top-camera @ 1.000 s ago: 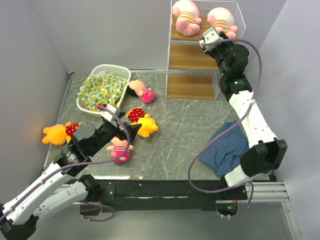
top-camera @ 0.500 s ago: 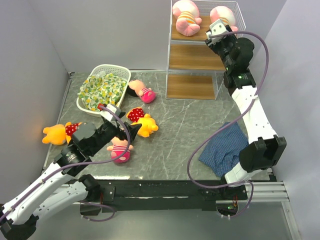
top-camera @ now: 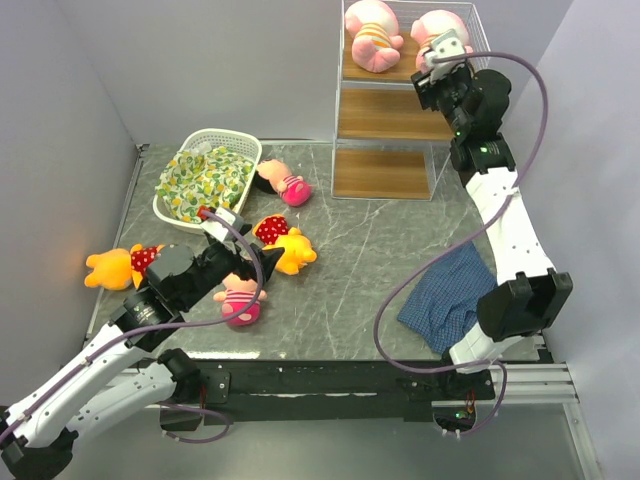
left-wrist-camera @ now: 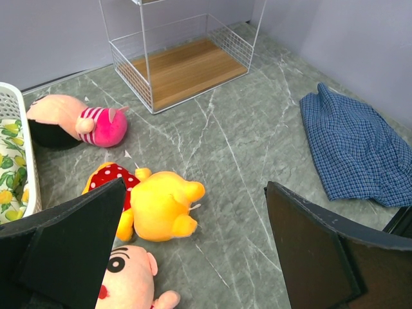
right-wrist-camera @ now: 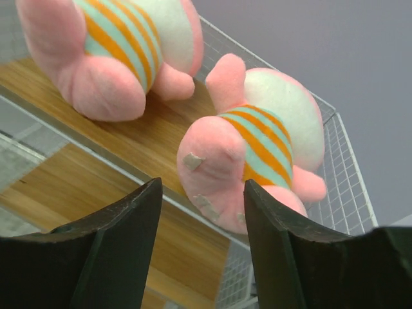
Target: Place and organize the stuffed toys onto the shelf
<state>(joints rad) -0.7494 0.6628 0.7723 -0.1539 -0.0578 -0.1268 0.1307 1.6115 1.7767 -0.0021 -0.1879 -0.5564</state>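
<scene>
Both striped piglets (right-wrist-camera: 257,148) lie on the shelf's (right-wrist-camera: 148,145) top board, the right gripper (right-wrist-camera: 202,193) parted and empty just before one; next, I judge, the right gripper must close on that piglet.

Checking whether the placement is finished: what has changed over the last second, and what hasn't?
The right hand turned a little but stayed close to the right piglet on the top board; its jaws stand open, holding nothing. The left hand, the left piglet and the toys on the table stayed put.
</scene>
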